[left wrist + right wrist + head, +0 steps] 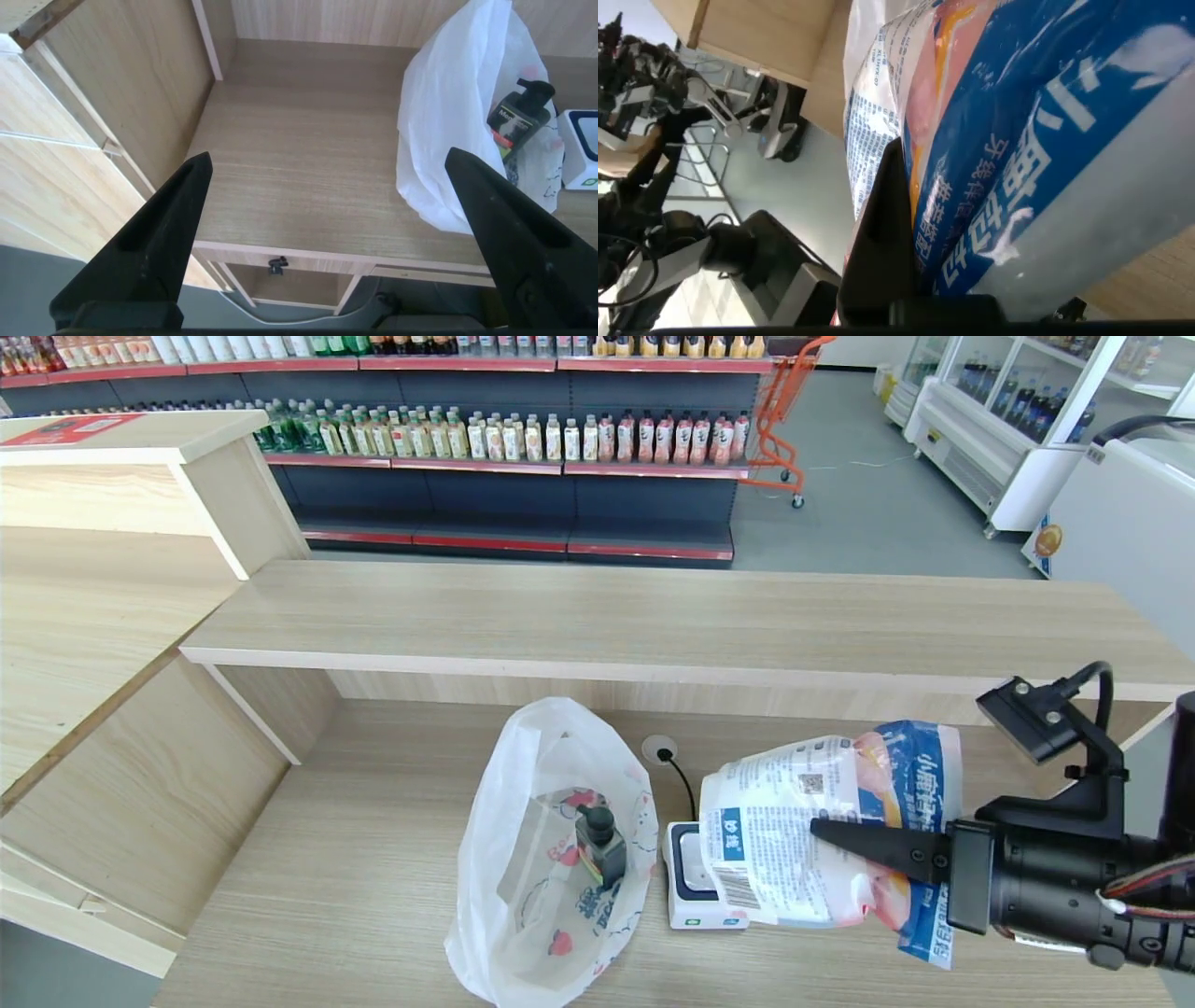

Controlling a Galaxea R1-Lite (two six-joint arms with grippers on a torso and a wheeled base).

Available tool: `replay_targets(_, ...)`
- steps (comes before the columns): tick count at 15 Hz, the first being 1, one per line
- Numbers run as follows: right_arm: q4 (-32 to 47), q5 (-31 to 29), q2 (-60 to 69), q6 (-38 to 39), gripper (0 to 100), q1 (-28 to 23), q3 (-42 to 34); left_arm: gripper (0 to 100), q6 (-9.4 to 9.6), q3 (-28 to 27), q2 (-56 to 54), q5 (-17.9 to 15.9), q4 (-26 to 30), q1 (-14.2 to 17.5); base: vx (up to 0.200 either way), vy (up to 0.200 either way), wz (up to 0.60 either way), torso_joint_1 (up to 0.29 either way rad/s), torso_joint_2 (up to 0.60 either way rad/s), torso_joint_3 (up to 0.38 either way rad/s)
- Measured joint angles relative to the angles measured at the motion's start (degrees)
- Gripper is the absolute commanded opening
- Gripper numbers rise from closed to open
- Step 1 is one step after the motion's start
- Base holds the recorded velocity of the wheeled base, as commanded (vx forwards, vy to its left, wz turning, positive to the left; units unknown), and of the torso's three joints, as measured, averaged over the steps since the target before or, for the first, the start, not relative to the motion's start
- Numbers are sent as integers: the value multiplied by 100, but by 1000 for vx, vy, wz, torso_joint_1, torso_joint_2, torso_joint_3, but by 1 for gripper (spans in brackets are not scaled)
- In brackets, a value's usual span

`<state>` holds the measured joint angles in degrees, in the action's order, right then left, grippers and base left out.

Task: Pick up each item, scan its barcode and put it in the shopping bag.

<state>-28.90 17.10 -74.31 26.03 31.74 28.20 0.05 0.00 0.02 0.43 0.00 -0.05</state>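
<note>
Pinching a blue-and-white packet [784, 803], the right gripper [829, 835] is holding it over the scanner [689, 863] on the table [355, 896]. The white shopping bag [509, 821] beside it is standing open, containing a dark pump bottle [599, 845]. The left gripper [327, 161] is hanging spread.

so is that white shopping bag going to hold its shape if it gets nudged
Probably not: the shopping bag is thin, crumpled plastic, so it likely flops. The dark bottle inside may anchor it somewhat. It looks light; a push might fold it.
</note>
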Motion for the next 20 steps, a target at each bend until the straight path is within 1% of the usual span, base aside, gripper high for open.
replay_targets(2,193,-2,63,130,0,56,11,100,0,0,0,0,0,0,0,0,0,0,0,0)
replay_targets(4,351,-2,96,205,0,72,40,100,-5,0,0,0,0,-2,0,200,0,2,0,5)
replay_targets(8,364,-4,6,332,0,133,85,100,-5,0,0,4,0,-5,0,200,0,4,4,0)
replay_targets(10,364,-49,-197,343,0,172,208,100,-5,0,0,1,0,-5,0,0,0,0,0,0)
replay_targets(14,367,-558,-1039,657,0,251,684,100,-5,0,0,0,0,-2,0,0,0,0,0,0)
replay_targets(16,347,-641,-1576,717,0,339,984,100,-5,0,0,0,0,-6,0,0,0,0,0,0)
replay_targets(19,310,-674,-2326,736,0,681,1497,100,-5,0,0,-2,0,-5,0,0,0,0,0,0)
replay_targets(20,283,-556,-2530,744,0,817,1692,100,-5,0,0,0,0,-2,0,0,0,0,0,0)
